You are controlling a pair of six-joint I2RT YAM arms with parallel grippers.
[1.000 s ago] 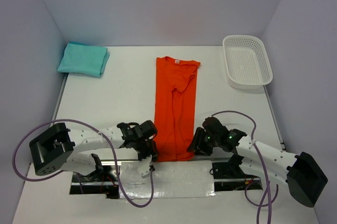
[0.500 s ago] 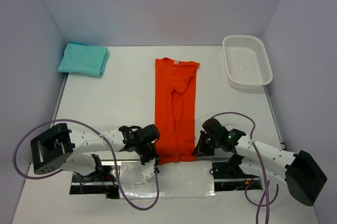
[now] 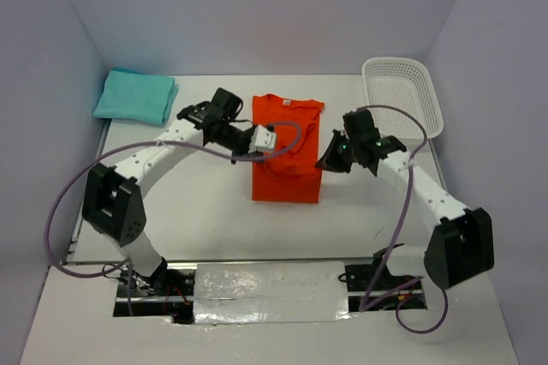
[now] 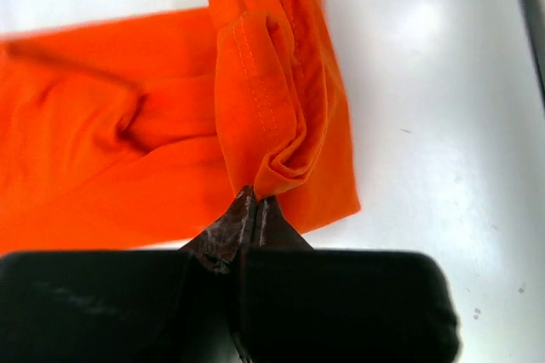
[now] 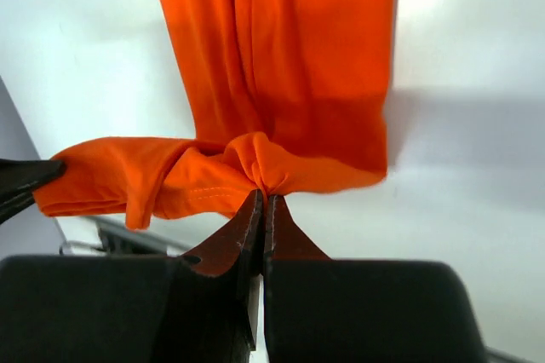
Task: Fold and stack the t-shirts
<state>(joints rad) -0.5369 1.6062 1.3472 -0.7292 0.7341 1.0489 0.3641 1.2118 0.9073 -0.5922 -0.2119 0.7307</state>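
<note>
Orange t-shirt [image 3: 287, 181] is nipped tight by left pincer [image 4: 254, 198] and right pincer [image 5: 262, 198] in wrist views; overhead alone shows teal t-shirt [image 3: 135, 96].

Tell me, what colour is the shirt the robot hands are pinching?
Bright orange, plain all over. The t-shirt shows best in the left wrist view.

The orange t-shirt [image 3: 287, 178] lies doubled over centrally, hem raised; the teal t-shirt [image 3: 135, 97] sits folded far-left.

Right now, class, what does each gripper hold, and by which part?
Both hold the orange t-shirt: the left gripper pinches a bunched bit of its stitched hem, and the right gripper pinches another bit of that hem.
</note>
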